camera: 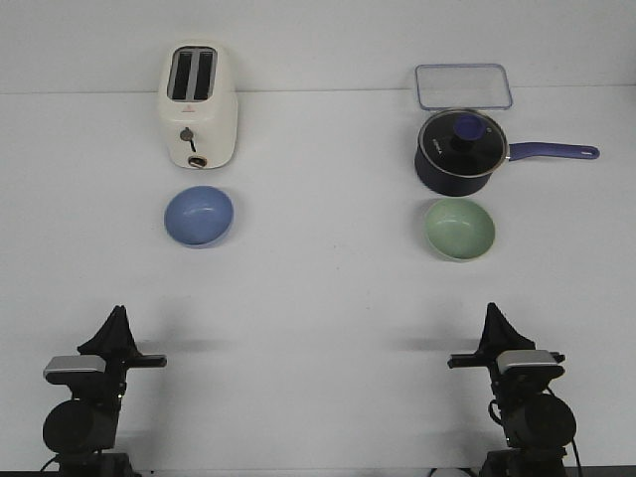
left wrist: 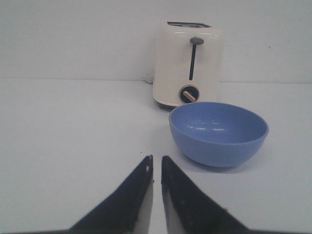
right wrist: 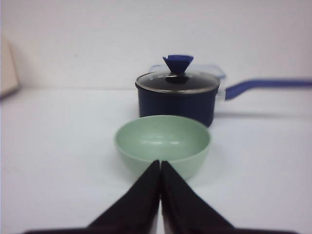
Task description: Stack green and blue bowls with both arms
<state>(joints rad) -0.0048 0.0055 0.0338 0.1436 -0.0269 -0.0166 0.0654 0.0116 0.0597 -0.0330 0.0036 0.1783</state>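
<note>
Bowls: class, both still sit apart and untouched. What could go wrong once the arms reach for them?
1. The green bowl sits close to the saucepan; the right hand could bump the pan.
2. The blue bowl lies near the toaster; the left hand might push it against that.
3. Both hands are shut; unopened, they would shove the bowls.

A plain white wall [camera: 318,40] runs along twelve o'clock. Below it spreads a white table [camera: 318,298]. Light is even, shadows soft.
</note>
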